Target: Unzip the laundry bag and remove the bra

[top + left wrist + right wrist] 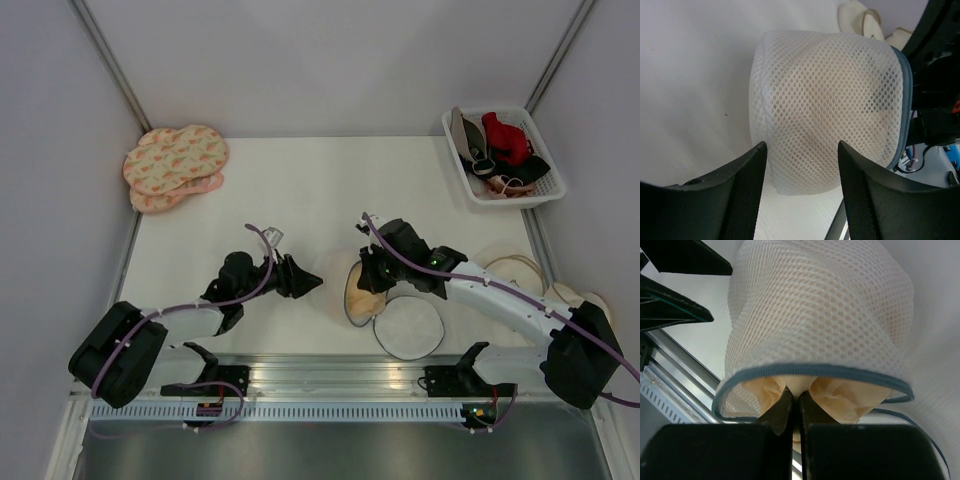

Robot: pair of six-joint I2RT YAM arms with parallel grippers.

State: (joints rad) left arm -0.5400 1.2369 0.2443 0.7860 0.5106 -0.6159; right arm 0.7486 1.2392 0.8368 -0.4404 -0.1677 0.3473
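Since its dark grey rim gapes, the round white mesh laundry bag (pixel 820 305) is judged unzipped. Right hand (pixel 795 402) pinches the peach-beige bra (pixel 840 392) just inside that rim; left hand (pixel 802 155), wide, faces the dome. Next: withdraw bra.

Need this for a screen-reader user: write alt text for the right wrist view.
The right gripper has its fingers pinched shut on the peach-beige bra at the unzipped mouth of the white mesh laundry bag, whose grey zip rim arches just above the fingertips. The black fingers of the left gripper show at the upper left.
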